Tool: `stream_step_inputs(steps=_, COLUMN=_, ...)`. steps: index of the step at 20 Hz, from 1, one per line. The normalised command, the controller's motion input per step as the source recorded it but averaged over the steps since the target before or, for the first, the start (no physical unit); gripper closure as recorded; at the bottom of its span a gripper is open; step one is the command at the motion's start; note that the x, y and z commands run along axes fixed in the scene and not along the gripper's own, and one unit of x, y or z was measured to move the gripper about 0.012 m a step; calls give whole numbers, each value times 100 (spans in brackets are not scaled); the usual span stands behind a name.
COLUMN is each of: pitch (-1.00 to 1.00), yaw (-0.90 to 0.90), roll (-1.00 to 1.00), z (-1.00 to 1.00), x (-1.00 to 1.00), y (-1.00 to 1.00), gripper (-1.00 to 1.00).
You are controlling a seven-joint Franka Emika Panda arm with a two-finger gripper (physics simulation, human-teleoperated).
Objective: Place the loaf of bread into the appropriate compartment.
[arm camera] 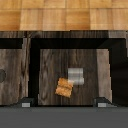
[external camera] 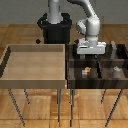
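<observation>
Bread in the divided bin, wood floor all round.
Loaf of bread [arm camera: 64,87] touches the grey cube [arm camera: 76,75] in its compartment [arm camera: 50,65]; gripper [external camera: 90,48] above, empty, opening unclear.

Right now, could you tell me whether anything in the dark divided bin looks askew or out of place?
Only a small thing: the loaf of bread lies tilted in its compartment, skewed to the walls and resting against the grey cube. Nothing looks spilled or damaged. The gripper hangs above the dark bin.
</observation>
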Motion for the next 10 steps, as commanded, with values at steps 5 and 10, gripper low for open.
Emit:
stream_step_inputs(steps=5, pitch=0, yaw=0, roll=0, z=0, x=0, y=0, gripper=-100)
stream_step_inputs(steps=10, pitch=0, yaw=0, roll=0, z=0, x=0, y=0, gripper=-100)
